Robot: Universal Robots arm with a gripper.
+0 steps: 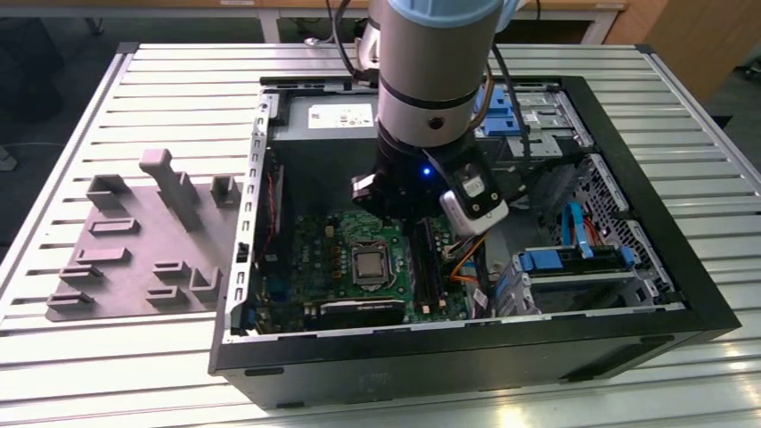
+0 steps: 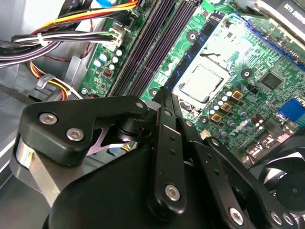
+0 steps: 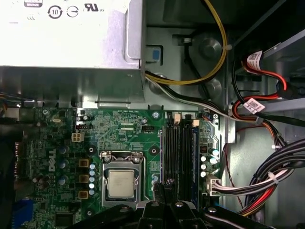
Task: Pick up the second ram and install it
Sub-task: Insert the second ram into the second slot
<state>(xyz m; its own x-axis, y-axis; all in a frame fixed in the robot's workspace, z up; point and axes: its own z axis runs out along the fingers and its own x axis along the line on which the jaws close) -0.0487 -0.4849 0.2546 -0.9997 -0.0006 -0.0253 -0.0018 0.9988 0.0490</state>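
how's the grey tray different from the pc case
The grey tray is pale and lies flat beside the case, with upright blocks on it. The pc case is black, deep-walled and open on top, with the motherboard inside and the gripper lowered into it. Both rest on the slatted table.

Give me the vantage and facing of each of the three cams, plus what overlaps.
Exterior view: off the arm, above, looking down on the open PC case, the grey tray at this view's left; the arm reaches into the case.
First wrist view: on the arm, looking at the motherboard and power supply; the gripper at the edge.
Second wrist view: on the arm, angled across the gripper linkage to the board.
Shared: CPU socket and memory slots.
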